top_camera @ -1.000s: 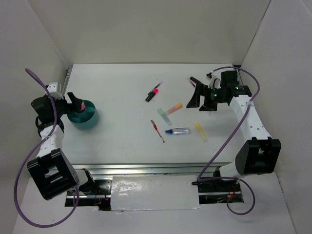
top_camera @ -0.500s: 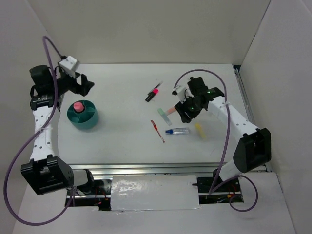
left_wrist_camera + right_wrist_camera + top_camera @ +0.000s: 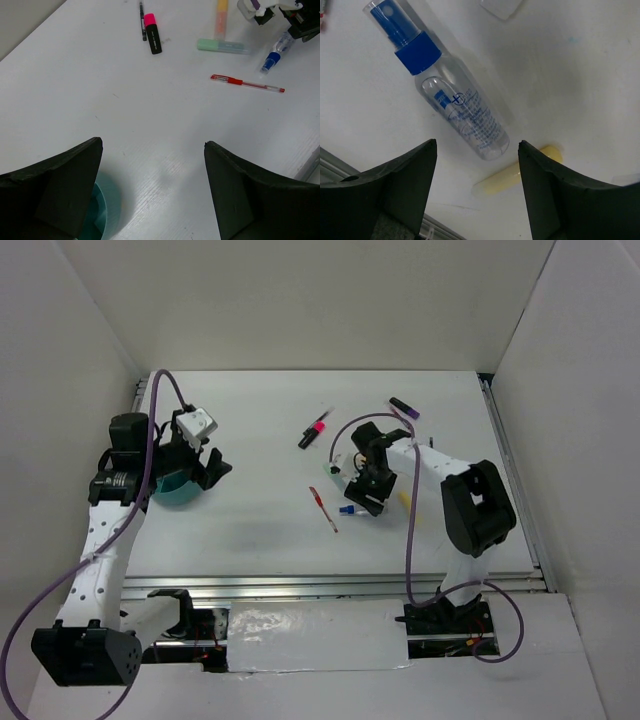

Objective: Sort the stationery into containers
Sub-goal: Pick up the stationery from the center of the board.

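Note:
The teal cup [image 3: 166,493] stands at the left, mostly hidden under my left arm; its rim shows in the left wrist view [image 3: 104,212]. My left gripper [image 3: 214,466] [image 3: 152,145] is open and empty, just right of the cup. My right gripper [image 3: 366,496] [image 3: 476,146] is open, low over the clear blue-capped tube [image 3: 454,97] [image 3: 274,54], jaws either side of its base. A yellow highlighter [image 3: 519,173] lies beside it. A red pen [image 3: 323,509] [image 3: 247,83], a pink-and-black highlighter [image 3: 314,430] [image 3: 151,33], a thin dark pen [image 3: 142,19], a green highlighter [image 3: 222,45] and an orange one [image 3: 221,15] lie mid-table.
A purple-black marker [image 3: 405,407] lies at the back right. White walls close in the table on three sides. A metal rail [image 3: 300,587] runs along the near edge.
My left gripper swung from behind the cup to its right side, and the arm now covers the cup. My right gripper moved left and down onto the tube. The purple-black marker came into view.

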